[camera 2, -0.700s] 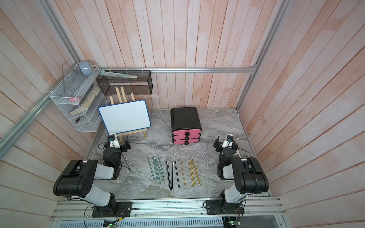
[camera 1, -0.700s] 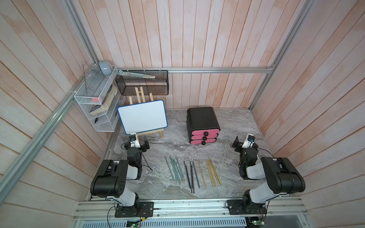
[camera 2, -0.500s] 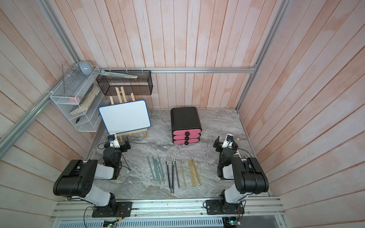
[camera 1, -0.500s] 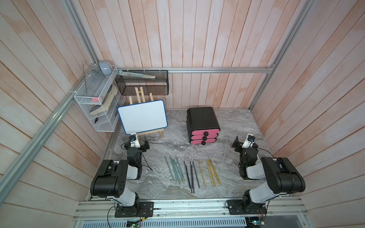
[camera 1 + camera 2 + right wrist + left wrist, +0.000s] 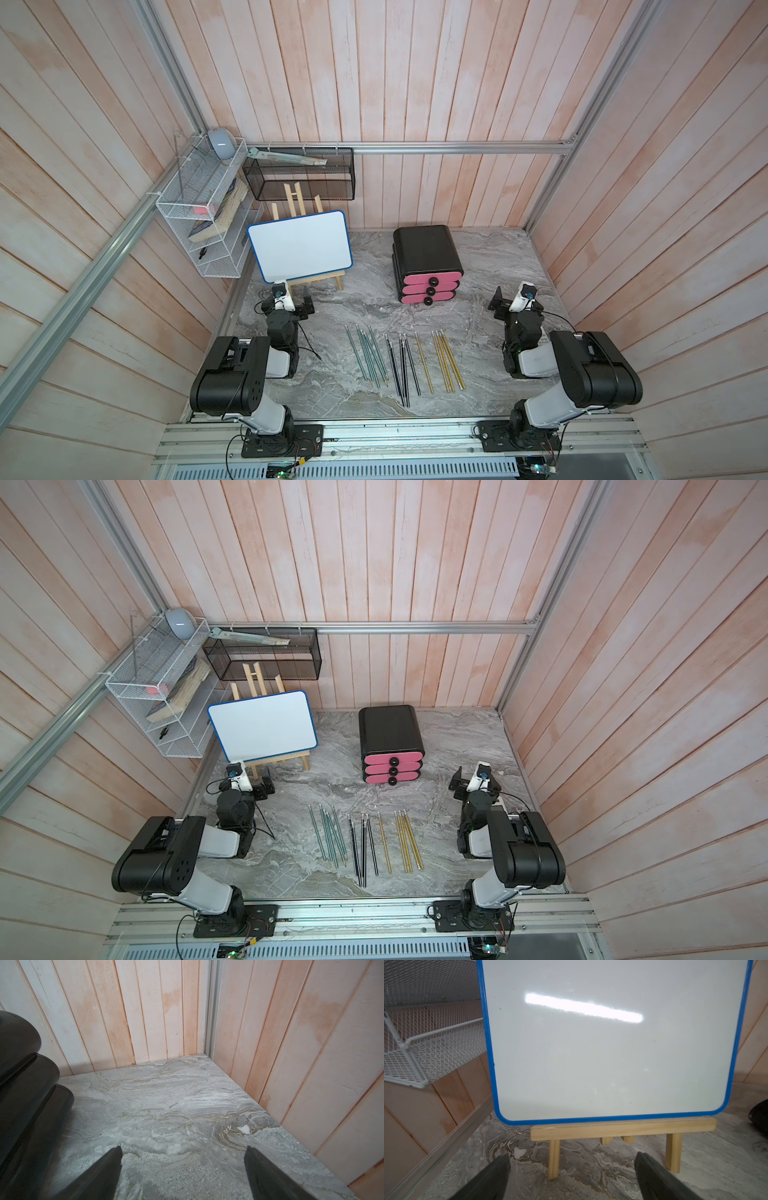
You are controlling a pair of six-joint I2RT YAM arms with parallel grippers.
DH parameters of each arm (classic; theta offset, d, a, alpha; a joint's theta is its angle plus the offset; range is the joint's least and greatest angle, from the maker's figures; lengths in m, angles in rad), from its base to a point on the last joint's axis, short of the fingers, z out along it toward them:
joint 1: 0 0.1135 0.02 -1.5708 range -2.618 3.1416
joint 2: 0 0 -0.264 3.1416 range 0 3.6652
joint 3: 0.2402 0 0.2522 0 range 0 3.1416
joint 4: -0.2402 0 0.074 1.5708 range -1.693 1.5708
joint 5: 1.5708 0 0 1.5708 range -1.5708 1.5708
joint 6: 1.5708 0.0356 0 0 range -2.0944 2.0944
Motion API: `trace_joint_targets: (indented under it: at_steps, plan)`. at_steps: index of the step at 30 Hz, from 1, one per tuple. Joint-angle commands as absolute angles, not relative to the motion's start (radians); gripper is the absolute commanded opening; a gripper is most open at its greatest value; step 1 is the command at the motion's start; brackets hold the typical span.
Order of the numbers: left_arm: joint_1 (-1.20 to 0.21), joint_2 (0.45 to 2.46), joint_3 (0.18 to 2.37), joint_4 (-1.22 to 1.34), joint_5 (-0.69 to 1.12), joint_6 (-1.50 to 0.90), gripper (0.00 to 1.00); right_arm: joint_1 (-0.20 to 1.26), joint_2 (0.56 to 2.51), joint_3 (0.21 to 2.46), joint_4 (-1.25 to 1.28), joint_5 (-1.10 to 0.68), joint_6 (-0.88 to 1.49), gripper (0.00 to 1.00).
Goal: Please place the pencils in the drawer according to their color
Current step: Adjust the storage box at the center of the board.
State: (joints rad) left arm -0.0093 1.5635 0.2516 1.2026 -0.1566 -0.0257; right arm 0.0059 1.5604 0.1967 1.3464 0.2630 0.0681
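Overall, you face a grey marbled table (image 5: 490, 266) enclosed by pale plank walls. A white wire rack (image 5: 199, 232) hangs on the left wall, with a black mesh basket (image 5: 299, 174) on the back wall beside it. Below them a blue-edged whiteboard (image 5: 300, 245) leans on a small wooden easel (image 5: 318, 279) and fills most of the left wrist view. The left arm (image 5: 232, 374) and the right arm (image 5: 590, 374) sit folded at the near corners of the table. Note the drawer (image 5: 426, 253) at the back centre: it is a black rounded cabinet whose three pink fronts (image 5: 415, 279), each with a round black knob, are all pushed in. The left gripper (image 5: 571, 1159) points at the easel, its fingers (image 5: 492, 1178) spread wide with nothing between them. The right gripper (image 5: 182, 1151) faces the far right corner, its fingers (image 5: 270, 1178) likewise parted over bare table. The pencils (image 5: 403, 370) lie on the table between the two arms, in front of the drawer and well apart from it. They are roughly parallel, with their silver ends toward the drawer. You find a teal cluster (image 5: 370, 357) on the left, a black cluster (image 5: 392, 365) in the middle and a yellow cluster (image 5: 446, 361) on the right. One yellow pencil (image 5: 424, 362) lies alone between the black and yellow clusters.
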Motion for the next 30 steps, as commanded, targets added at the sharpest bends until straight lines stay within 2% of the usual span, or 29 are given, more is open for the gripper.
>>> trace_joint_targets:
  at_steps: [1, 4, 6, 10, 15, 18, 22, 30]
  plan:
    - [-0.017, 1.515, 0.252, 1.186, -0.145, -0.008, 1.0, 0.0, 1.508, 0.154, 1.383, 0.303, 0.087, 0.98]
    - [-0.035, 1.42, 0.266, 1.068, -0.164, 0.0, 1.0, 0.019, 1.481, 0.083, 1.52, 0.308, 0.054, 0.98]
    - [-0.047, 1.359, 0.285, 0.955, -0.161, 0.005, 1.0, 0.034, 1.431, 0.074, 1.498, 0.363, 0.054, 0.98]
    - [-0.099, 1.245, 0.293, 0.821, -0.204, 0.019, 0.99, 0.035, 1.225, 0.159, 1.082, 0.392, 0.156, 0.98]
    - [-0.167, 1.108, 0.352, 0.608, -0.236, -0.033, 1.0, 0.024, 1.026, 0.358, 0.447, 0.435, 0.543, 0.98]
    - [-0.185, 1.014, 0.4, 0.445, -0.223, -0.133, 1.0, -0.006, 0.929, 0.377, 0.354, 0.236, 0.567, 0.98]
    - [-0.203, 0.908, 0.47, 0.216, -0.167, -0.252, 0.99, -0.009, 0.861, 0.433, 0.247, 0.067, 0.615, 0.98]
    - [-0.273, 0.919, 0.688, -0.169, 0.027, -0.413, 1.0, 0.013, 0.994, 0.627, 0.106, -0.324, 0.743, 0.98]
